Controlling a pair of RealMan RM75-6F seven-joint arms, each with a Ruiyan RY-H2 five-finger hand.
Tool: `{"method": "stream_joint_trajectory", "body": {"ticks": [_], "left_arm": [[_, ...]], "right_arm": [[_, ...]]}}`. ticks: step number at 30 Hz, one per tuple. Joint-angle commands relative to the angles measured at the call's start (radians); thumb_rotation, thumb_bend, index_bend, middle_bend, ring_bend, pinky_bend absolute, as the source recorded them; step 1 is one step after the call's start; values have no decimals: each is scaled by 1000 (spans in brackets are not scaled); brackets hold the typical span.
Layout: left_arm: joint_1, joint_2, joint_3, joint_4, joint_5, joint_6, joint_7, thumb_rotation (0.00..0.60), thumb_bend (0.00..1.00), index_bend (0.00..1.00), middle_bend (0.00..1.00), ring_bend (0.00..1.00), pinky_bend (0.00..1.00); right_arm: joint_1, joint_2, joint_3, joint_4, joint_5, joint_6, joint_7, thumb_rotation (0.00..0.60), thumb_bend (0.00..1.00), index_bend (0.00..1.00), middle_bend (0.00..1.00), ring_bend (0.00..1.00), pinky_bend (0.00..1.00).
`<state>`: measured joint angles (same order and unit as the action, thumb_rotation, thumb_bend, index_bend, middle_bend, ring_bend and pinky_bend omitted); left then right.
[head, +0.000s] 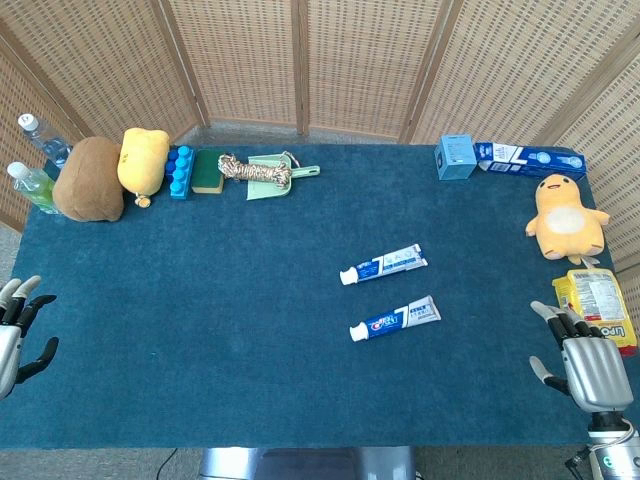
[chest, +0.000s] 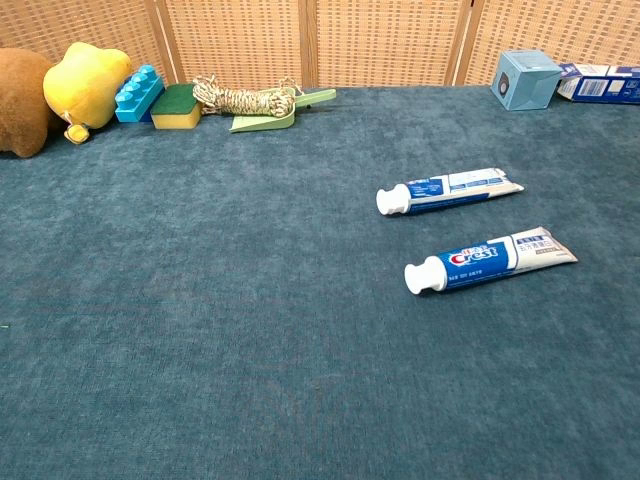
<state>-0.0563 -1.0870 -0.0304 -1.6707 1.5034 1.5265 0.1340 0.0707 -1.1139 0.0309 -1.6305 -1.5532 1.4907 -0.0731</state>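
The right hand (head: 590, 365) is seen in the head view at the right edge of the table (head: 200, 340), near its front corner, back upward, with fingers (head: 560, 318) extended and spread apart; nothing is held. It hovers above the table by a yellow snack packet (head: 597, 305), which sits at the same edge immediately behind the fingertips; contact cannot be confirmed. The left hand (head: 18, 335) is seen at the left edge, near the front corner, partly cut off by the frame, with fingers apart and nothing in them. Neither hand is shown in the chest view.

Two toothpaste tubes are found on the blue cloth right of centre, lying flat and roughly parallel, caps toward the left edge. The Crest tube (head: 395, 319) is the one closer to the front edge; the second tube (head: 383, 264) lies just behind it, apart from it. Both are well apart from either hand, the right hand being the closer.

Along the back edge, from the left corner, are noted: two bottles (head: 35, 165), a brown plush (head: 90, 180), a yellow plush (head: 143, 160), a blue block (head: 180, 171), a green sponge (head: 208, 171), a coil of rope (head: 255, 171) resting on a green dustpan (head: 285, 178). Toward the right back corner a light-blue box (head: 455, 156) and a blue carton (head: 530, 158) are set. A yellow duck plush (head: 566, 215) sits at the right edge, behind the snack packet.
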Motion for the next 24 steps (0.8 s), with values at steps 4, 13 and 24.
{"method": "stream_joint_trajectory", "body": {"ticks": [4,13,24], "left_arm": [[-3,-5,2,6,-2,-10,-1,600,327,233,108,70,54],[1,6,-4,3,3,3,-17,600,327,231,104,66,56],[2,51,-4,-69,24,15,-33,600,328,228,102,66,56]], "right_arm": [[1,-1,-1,0,5,-9,-3,598,275,164,267,226,358],[4,-4,0,-5,2,-11,3,597,276,164,267,226,358],[61,-6,6,-52,-22,-82,23,595,276,175,237,218,358]]}}
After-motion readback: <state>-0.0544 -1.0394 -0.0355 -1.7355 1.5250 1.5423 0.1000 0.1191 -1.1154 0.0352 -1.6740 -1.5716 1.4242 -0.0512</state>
